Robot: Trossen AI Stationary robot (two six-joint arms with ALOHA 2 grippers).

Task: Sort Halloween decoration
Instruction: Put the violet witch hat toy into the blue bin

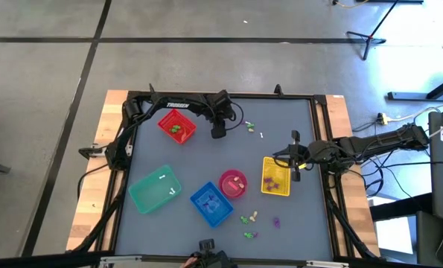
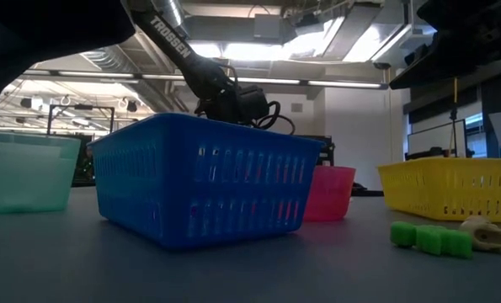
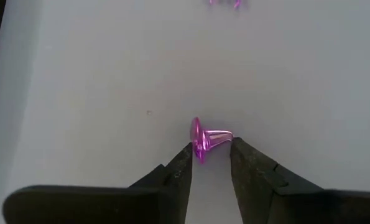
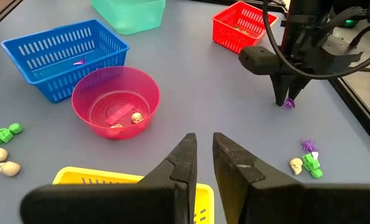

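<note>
Sorting is only partly done, as far as the baskets show. Some green pieces already lie in the red basket (image 1: pixel 177 125), a small purple one in the blue basket (image 4: pixel 60 46), a white bit in the teal basket (image 1: pixel 155 188), a cream skull and some other small bits in the pink bowl (image 4: pixel 115 101), and some items in the yellow basket (image 1: pixel 276 177). On the table (image 1: pixel 206 160) several trinkets still wait: a green figure and two cream skulls (image 4: pixel 3 159) close to the yellow basket, and a group with a purple spider (image 4: pixel 308 145), a skull and a green figure near the far edge.

The left gripper (image 3: pixel 211 149) is low over the table just beside the red basket, and its fingers are slightly apart with the purple trinket (image 3: pixel 206 138) between the tips. I cannot tell if they already press on it; one tip seems to touch the wide rim. I judge that this piece is the one being picked now.

The purple trinket looks like a small witch hat lying on its side. Its long axis runs across the gap between the two fingers, with the wide brim toward one finger and the narrow tip toward the other.

The right gripper (image 4: pixel 200 155) waits above the yellow basket, its fingers almost together and holding nothing.
</note>
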